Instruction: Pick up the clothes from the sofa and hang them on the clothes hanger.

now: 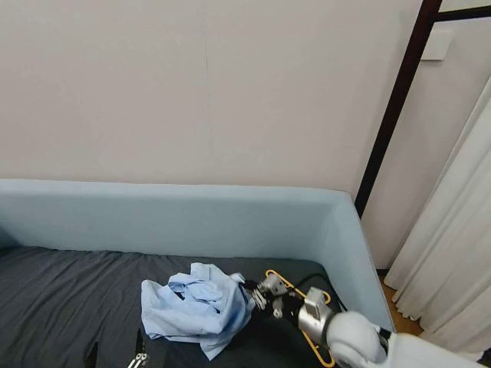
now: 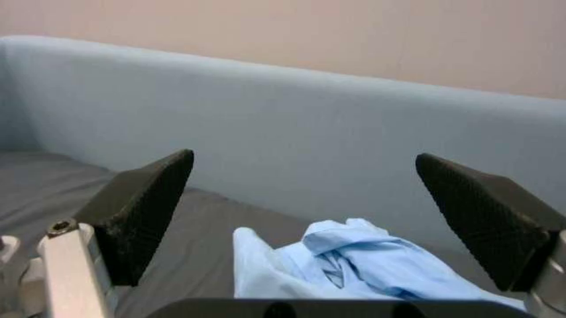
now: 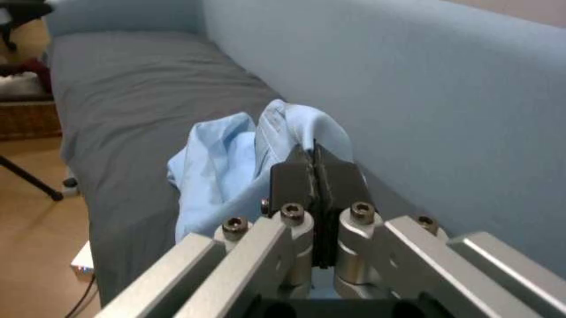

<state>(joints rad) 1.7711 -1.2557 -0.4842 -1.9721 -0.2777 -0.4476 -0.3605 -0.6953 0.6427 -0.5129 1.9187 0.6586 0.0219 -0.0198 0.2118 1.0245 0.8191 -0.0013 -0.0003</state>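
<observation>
**Now: shirt pinched at the sofa's right end**

Starting at the left of the head view, the dark seat of the sofa point(image 1: 61, 284) lies bare. The left gripper point(image 2: 303, 161) hangs low over this seat with its fingers point(image 2: 142, 205) spread wide and nothing between them. In its wrist view the shirt point(image 1: 196, 307) sits at lower centre, beyond the fingertips. My reading is that this arm is moving in, aimed at the cloth to take a second hold.

At lower centre of the head view the shirt is a crumpled pale-blue heap. It rests on the seat cushion near the backrest point(image 1: 192, 215) and, as far as I can tell, is not yet lifted.

To its right, the right gripper point(image 1: 252, 295) reaches in from the lower right corner. Its pads point(image 3: 296, 175) are pressed together on a fold at the shirt's right edge, with cloth bunched around the tips. Holding an edge fold rather than the middle probably lets the shirt hang open once it is raised.

Under that arm lies an orange wire loop point(image 1: 276, 277), likely a hanger. A pale curtain point(image 1: 453, 253) fills the right edge. The pick-up is at the grasp stage and the hanging has not begun.
</observation>
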